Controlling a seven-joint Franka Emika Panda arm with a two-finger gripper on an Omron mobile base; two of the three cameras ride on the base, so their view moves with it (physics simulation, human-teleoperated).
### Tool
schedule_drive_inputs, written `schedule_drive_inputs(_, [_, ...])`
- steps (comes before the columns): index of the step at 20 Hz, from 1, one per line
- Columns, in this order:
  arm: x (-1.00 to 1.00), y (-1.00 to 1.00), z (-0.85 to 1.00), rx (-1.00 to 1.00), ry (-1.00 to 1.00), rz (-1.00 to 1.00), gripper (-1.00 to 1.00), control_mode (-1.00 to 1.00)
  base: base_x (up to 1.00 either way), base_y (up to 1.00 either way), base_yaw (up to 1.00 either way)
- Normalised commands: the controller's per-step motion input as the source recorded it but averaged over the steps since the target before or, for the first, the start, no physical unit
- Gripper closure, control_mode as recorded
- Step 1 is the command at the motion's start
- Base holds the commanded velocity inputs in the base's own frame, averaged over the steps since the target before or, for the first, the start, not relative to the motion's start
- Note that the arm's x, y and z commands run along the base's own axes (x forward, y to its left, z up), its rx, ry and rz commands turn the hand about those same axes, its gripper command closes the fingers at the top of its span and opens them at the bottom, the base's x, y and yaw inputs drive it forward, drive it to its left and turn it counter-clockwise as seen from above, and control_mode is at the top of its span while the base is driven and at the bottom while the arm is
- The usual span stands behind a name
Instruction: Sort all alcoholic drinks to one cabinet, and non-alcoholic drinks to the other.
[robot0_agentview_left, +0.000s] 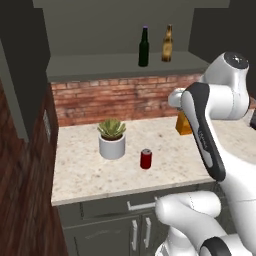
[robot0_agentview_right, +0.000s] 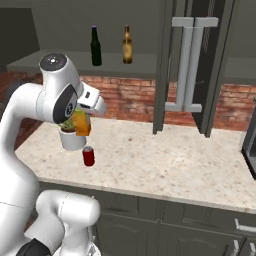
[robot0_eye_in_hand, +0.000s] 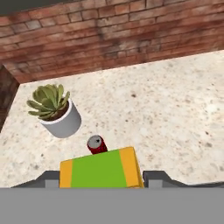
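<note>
1. Orange juice carton (robot0_eye_in_hand: 101, 173) clamped in gripper (robot0_eye_in_hand: 103, 179), lifted above table (robot0_agentview_left: 90, 165), right of potted plant (robot0_agentview_left: 111, 138); probably bound for a cabinet.
2. Red can (robot0_agentview_left: 145, 158) stands right of plant, untouched.
3. Green bottle (robot0_agentview_left: 144, 46) and amber bottle (robot0_agentview_left: 167, 44) shelved above plant: alcohol likely sorted.

Juice carton (robot0_agentview_right: 81, 123) above red can (robot0_agentview_right: 88, 156)

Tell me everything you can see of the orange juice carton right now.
The orange juice carton is a small box with orange sides and a flat green top, looking like printed card. The gripper is shut on it, a finger at each side, holding it upright in the air above the speckled counter, clear of the surface. In the hand view the red soda can sits just beyond it, not touching.
</note>
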Motion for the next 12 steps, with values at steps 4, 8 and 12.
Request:
schedule_drive_inputs(4, [0.0, 0.0, 0.0, 0.0, 0.0, 0.0, 1.0, 1.0, -0.88, 0.0, 0.0])
schedule_drive_inputs(8, [0.0, 0.0, 0.0, 0.0, 0.0, 0.0, 1.0, 1.0, -0.85, 0.0, -0.01])
schedule_drive_inputs(12, [0.0, 0.0, 0.0, 0.0, 0.0, 0.0, 1.0, 1.0, -0.56, -0.27, -0.04])
